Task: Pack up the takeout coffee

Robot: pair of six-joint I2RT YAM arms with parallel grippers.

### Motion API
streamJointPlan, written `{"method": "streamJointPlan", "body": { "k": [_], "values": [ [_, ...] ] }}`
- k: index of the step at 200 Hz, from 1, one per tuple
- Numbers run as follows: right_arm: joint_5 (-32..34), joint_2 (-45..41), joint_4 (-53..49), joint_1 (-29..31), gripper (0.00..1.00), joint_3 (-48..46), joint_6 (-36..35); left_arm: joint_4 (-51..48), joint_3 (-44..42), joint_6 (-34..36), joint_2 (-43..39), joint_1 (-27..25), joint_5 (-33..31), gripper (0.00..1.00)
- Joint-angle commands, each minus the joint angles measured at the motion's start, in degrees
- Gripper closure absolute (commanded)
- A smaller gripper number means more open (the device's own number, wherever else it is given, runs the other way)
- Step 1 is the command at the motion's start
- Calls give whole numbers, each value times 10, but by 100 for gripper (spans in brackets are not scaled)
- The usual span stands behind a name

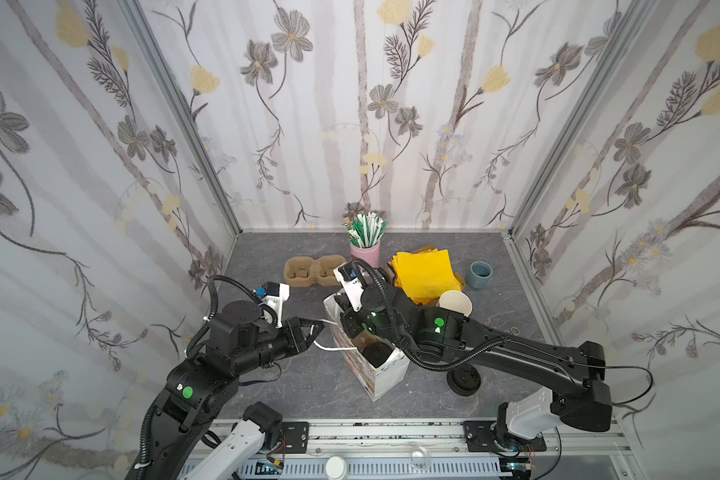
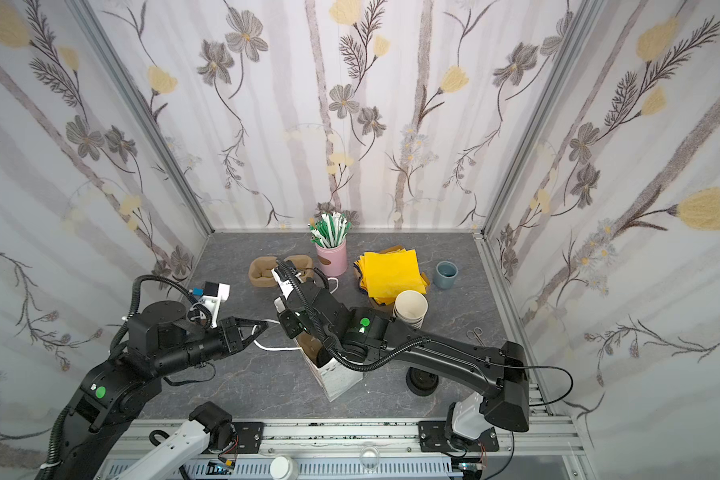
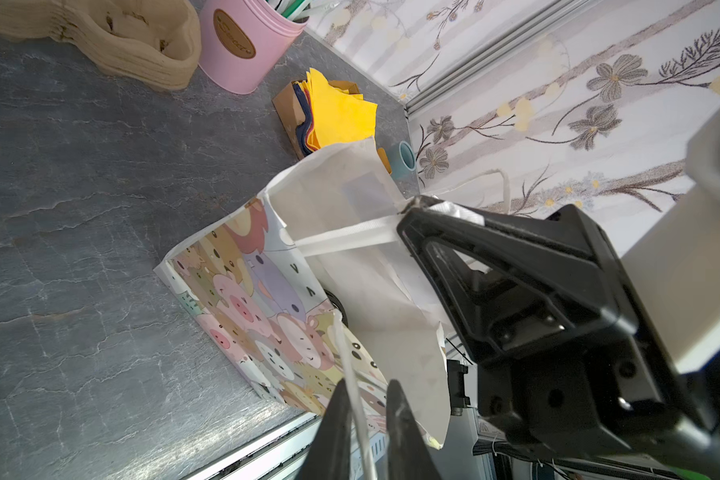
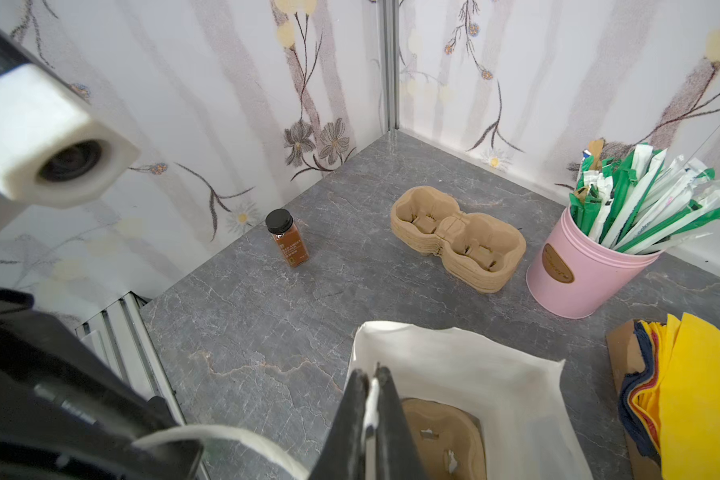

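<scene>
Left wrist view: bag handle being pinched btwn closed L gripper jaws. Second handle being clamped by R gripper. Coffee cup being seen inside bag, lower than both jaw pairs, gripped by neither.

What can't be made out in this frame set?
- takeout coffee: only its black lid shows in a top view; the paper bag walls hide the cup.
- pile of black lids: right arm covers part, both top views.
- spice jar label: too small, right wrist view.
</scene>
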Motion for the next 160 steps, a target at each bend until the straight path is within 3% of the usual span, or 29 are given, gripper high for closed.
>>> {"method": "streamJointPlan", "body": {
  "k": [1, 27, 160],
  "values": [
    [-14, 11, 51, -2, 92, -17, 35, 3, -3, 9, -1, 0, 11, 90],
    [-26, 22, 65, -9, 92, -37, 50, 3, -7, 10, -2, 1, 9, 100],
    [-77, 68, 67, -24, 86, -73, 83, 0, -17, 7, -13, 1, -4, 100]
  ]
}}
